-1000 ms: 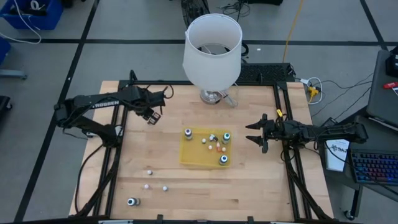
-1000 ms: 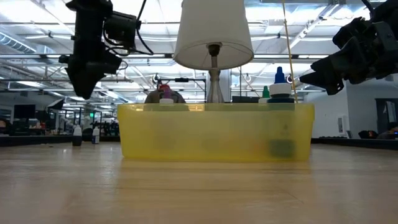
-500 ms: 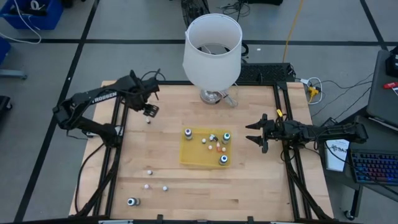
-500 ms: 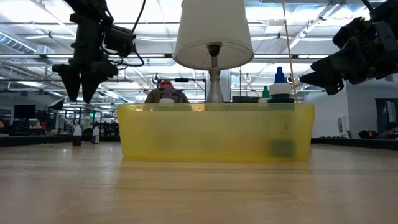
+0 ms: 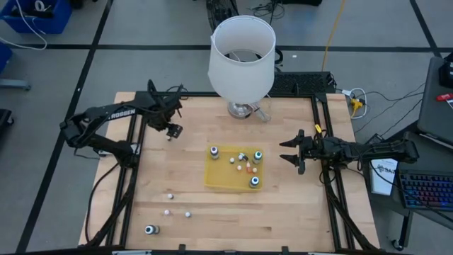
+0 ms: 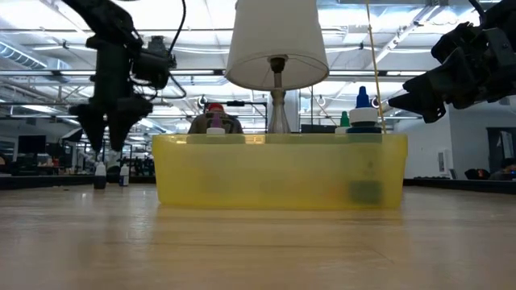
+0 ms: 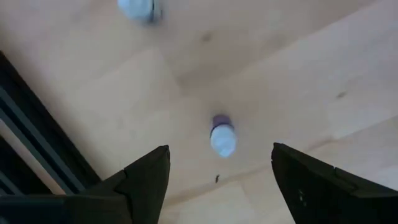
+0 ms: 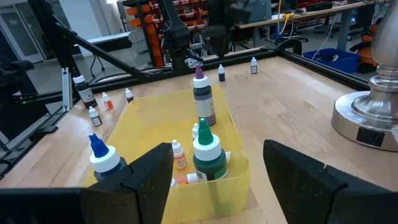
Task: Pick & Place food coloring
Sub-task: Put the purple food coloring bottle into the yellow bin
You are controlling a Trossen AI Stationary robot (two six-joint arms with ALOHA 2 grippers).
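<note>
The left hand (image 5: 170,130) hangs open over a small white-capped food coloring bottle (image 7: 222,135) standing on the tabletop (image 5: 184,184), well apart from the yellow tray (image 5: 216,178) on the lamp (image 5: 241,57) side. It should probably drop straight, centring the cap between its fingers. The tray holds several bottles (image 8: 206,155). The right hand (image 5: 289,152) waits open beside the tray.
</note>
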